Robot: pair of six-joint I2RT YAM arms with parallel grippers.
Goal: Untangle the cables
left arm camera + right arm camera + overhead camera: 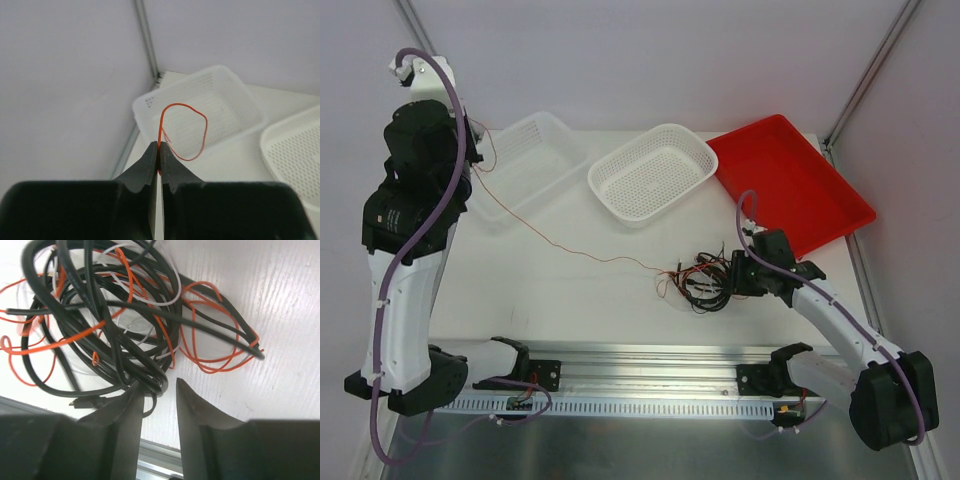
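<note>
White table (580, 290), red tray (800, 190) far right. Two white baskets behind centre, one far left (535, 160), one mid (655, 170), both with nothing visible inside.

Left arm raised high over the left basket. Left gripper (159, 150) is pinched tight on one red wire (200, 130), which loops above the jaws. In the top view that wire (560, 245) runs in a long line down across the table to the pile.

Right arm low on the right. Right gripper (160, 400) sits at the edge of the cables (100, 315), jaws partly apart, nothing clamped between them; black strands lie just beside its left finger. The cables (705, 280) are a knot of black and red-orange strands on the table, near of the tray.

Step, as judged: drawing one red wire out of the pile, its far end not yet free. Next move likely needs the right gripper to pin or grab the pile so the left can pull the wire clear without dragging the whole knot.
</note>
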